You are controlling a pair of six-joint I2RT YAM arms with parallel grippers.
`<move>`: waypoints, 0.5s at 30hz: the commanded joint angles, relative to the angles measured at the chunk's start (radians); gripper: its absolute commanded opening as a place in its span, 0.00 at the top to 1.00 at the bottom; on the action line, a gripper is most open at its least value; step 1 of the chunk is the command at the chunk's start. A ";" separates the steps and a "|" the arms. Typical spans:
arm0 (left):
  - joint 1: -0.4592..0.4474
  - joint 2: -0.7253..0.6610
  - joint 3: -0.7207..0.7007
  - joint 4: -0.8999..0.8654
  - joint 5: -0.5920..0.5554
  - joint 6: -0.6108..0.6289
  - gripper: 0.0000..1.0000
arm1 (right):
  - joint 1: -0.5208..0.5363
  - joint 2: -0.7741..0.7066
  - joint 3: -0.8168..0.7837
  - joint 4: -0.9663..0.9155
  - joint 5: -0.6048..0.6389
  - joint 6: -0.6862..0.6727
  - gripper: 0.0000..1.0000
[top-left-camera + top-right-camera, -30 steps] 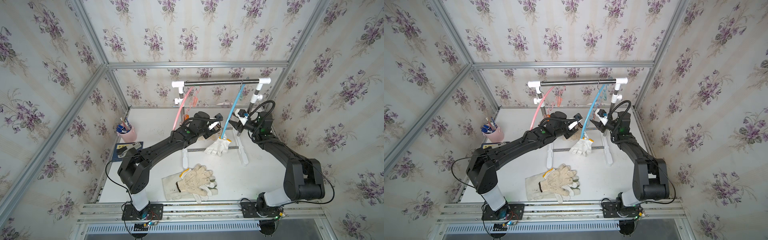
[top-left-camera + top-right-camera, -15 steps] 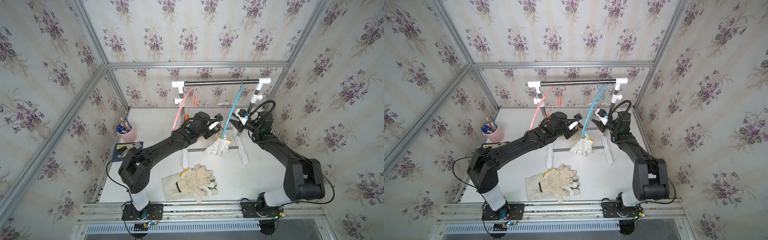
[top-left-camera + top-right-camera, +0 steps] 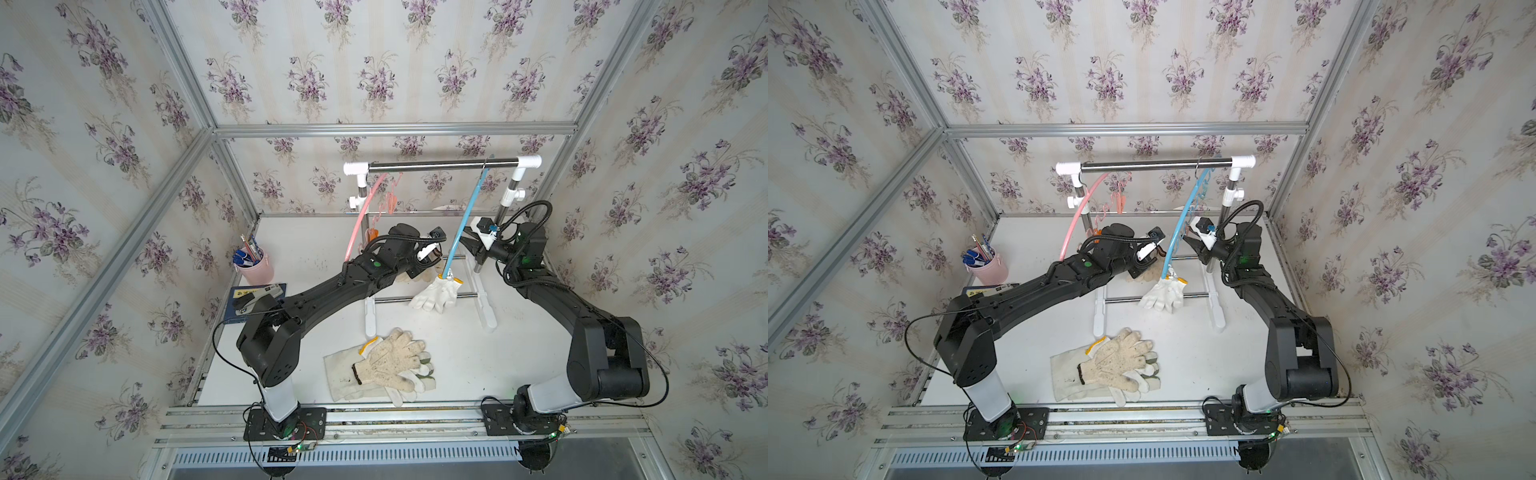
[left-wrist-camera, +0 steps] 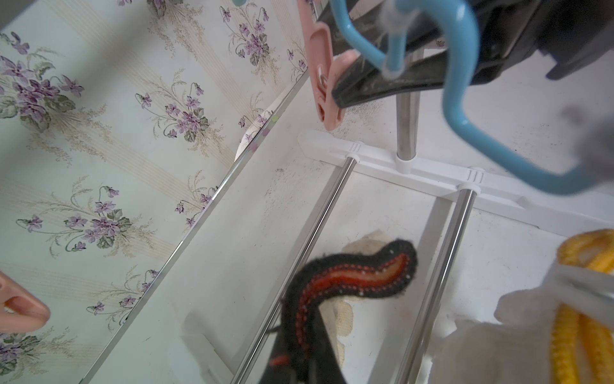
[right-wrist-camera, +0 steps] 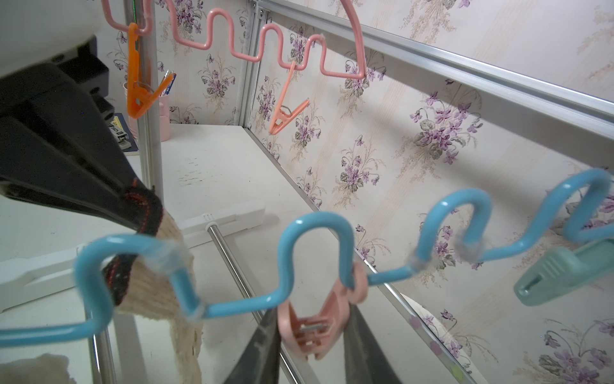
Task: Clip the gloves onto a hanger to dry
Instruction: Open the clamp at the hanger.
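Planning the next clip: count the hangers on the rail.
2, both on the rail: pink hanger at its left end, blue hanger near its right end, a white glove clipped to it. None looks hidden.

Top views high overhead, whole scene; wrist cameras close, both on the blue hanger (image 5: 315,222)

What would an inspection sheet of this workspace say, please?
Surface: white table, speckled with dirt.
Job's things: white glove clipped on blue hanger; beige glove held up at that hanger; glove pile on table.
Clutter: pen cup, blue book.
Hands: left hand shut on beige glove's dark cuff; right hand closed on pink clip on blue hanger.
Cables: black cables loop above both wrists.
Surroundings: floral walls, metal frame, rack also carrying pink hanger.
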 commanded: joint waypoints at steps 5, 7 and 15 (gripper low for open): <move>0.001 0.002 0.022 0.021 -0.005 -0.006 1.00 | 0.002 -0.006 -0.002 0.031 -0.025 0.008 0.79; 0.001 0.006 0.027 0.021 -0.003 -0.001 1.00 | 0.002 -0.006 -0.001 0.030 -0.024 0.009 0.79; 0.001 0.052 0.030 0.106 0.068 0.023 1.00 | 0.002 -0.021 -0.001 0.040 -0.031 0.028 0.79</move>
